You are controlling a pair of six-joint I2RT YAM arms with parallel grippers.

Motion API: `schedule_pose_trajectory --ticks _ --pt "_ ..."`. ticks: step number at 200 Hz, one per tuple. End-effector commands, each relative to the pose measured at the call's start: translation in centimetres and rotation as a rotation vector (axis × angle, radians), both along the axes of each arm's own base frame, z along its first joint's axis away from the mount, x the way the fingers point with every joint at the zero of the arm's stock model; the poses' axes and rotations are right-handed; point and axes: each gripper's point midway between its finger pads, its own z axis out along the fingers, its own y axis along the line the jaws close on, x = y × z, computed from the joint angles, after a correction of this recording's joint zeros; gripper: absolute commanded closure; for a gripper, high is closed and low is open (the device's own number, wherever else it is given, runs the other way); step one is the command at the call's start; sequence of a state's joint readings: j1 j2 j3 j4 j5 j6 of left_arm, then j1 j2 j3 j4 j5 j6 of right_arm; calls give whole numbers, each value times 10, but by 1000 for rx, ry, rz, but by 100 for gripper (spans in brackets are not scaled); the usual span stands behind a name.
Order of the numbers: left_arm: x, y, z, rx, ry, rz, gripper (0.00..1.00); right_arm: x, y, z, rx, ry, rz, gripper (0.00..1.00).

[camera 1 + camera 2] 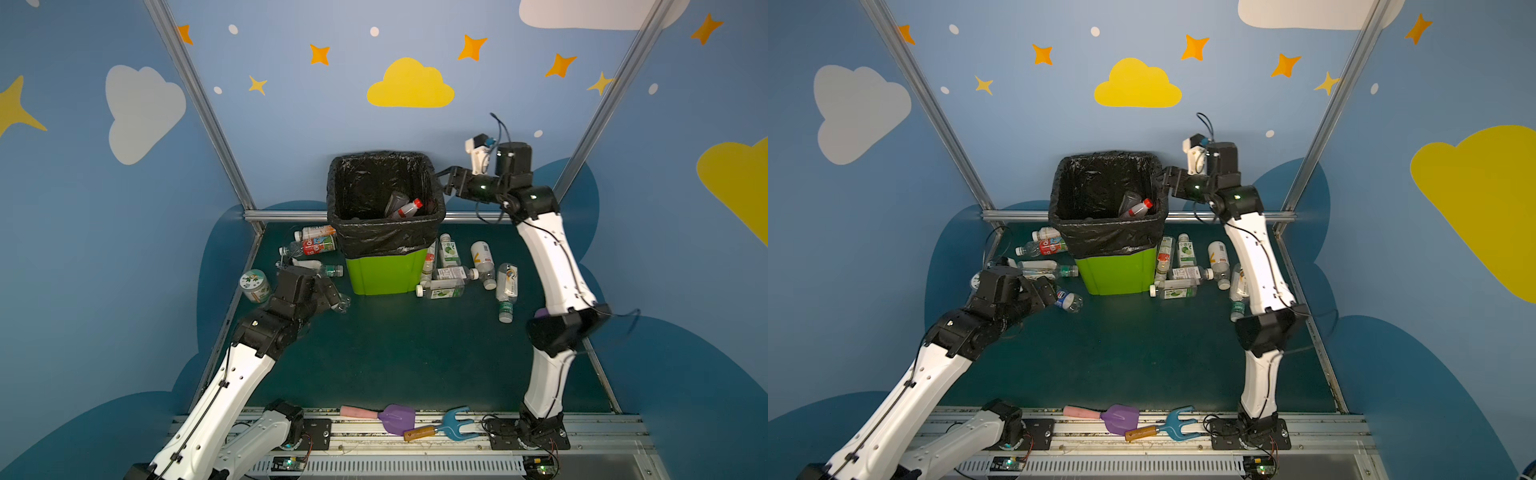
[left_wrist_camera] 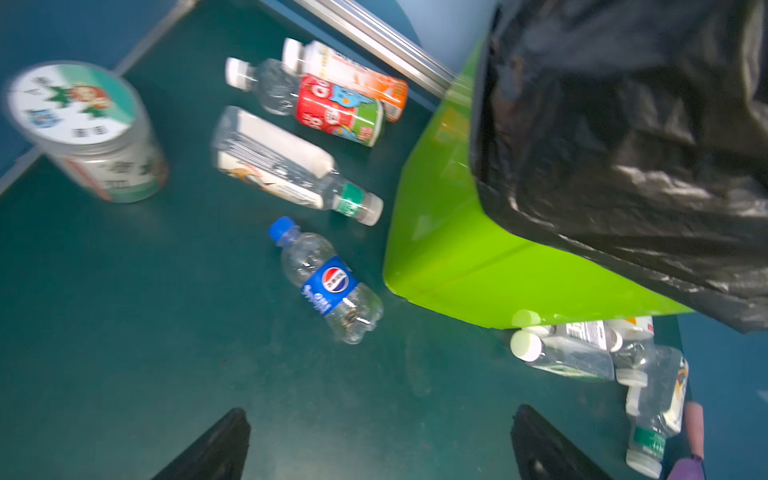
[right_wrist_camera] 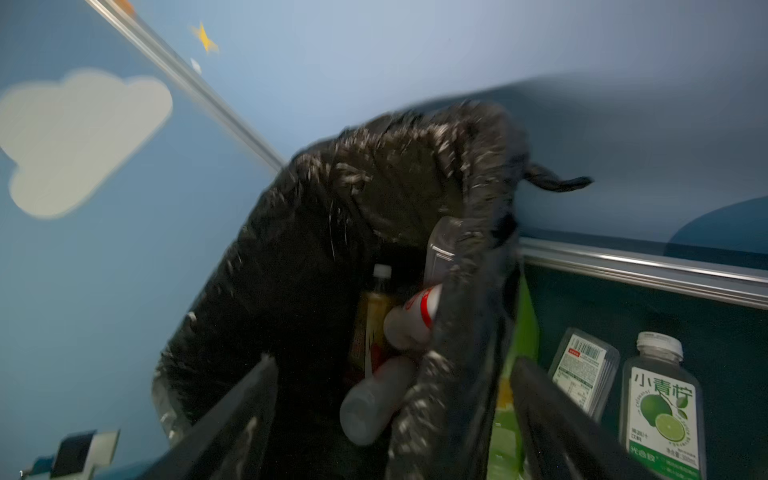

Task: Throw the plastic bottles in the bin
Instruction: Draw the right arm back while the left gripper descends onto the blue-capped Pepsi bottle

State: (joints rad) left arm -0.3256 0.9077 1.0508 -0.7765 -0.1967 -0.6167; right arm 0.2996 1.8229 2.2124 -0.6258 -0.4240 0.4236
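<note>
Shovel (image 1: 397, 417) on near rail (image 1: 361, 432). Bottles (image 1: 409, 209) lie in the bin (image 1: 386, 274); more lie on the mat (image 1: 395, 353) on both sides of it. Left gripper (image 2: 382, 411) wide open, empty, near blue-cap bottle (image 2: 328, 282). Right gripper (image 1: 444, 182) spread, empty, at bin's right rim. Jar (image 1: 254, 284) stands far left.

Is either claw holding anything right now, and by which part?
Nothing is held. The left gripper is open and empty; the right gripper is open at the bin.

Jar (image 1: 254, 286), purple shovel (image 1: 397, 419), blue rake (image 1: 451, 421)
</note>
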Motion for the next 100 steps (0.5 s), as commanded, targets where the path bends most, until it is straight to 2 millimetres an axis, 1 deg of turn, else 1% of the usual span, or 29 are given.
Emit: schedule_pose_trajectory --ticks 1,25,42,56,67,80,100 --pt "-18 25 -11 -5 76 92 3 -51 -36 93 125 -280 -53 15" --pt "-22 33 -34 -73 163 128 3 -67 -69 73 68 -232 -129 16" --pt "-23 35 -52 -114 224 149 4 -77 -85 54 36 -201 -155 16" --pt "-23 35 -66 -152 263 163 4 -83 -96 33 13 -159 -175 16" --pt "-22 32 -76 -194 289 168 6 -86 -101 17 3 -118 -183 16" --pt "-21 28 -87 -244 312 170 7 -89 -103 -2 1 -67 -176 16" --pt "-19 23 -101 -296 341 178 7 -92 -99 -29 1 16 -138 16"
